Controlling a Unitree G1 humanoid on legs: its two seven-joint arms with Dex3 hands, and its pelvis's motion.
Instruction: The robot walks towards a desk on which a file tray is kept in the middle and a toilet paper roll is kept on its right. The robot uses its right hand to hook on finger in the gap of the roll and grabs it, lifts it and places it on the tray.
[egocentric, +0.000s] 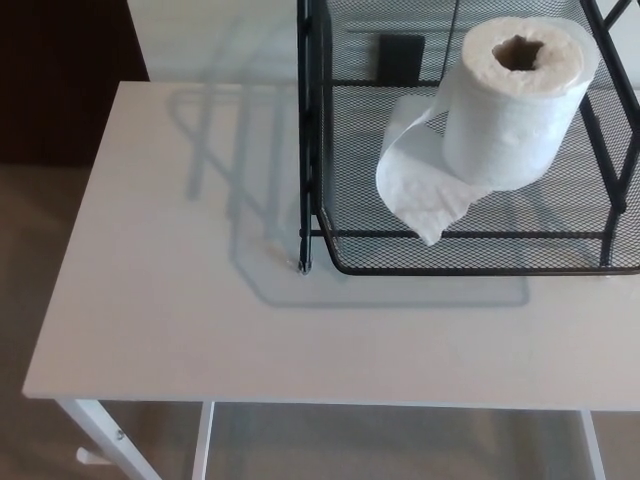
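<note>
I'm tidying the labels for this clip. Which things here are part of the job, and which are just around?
Part of the job:
toilet paper roll, standing upright in the tray, loose end hanging down
black mesh file tray
white desk

Just around:
dark rectangular item seen through the mesh behind the tray
floor

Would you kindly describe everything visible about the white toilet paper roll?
The white toilet paper roll stands upright on the mesh floor of the black wire file tray, its brown cardboard core opening facing up. The paper looks soft and slightly ragged at the top edge. A loose tail hangs off its left side and curls down onto the mesh. No hand touches it.
</note>
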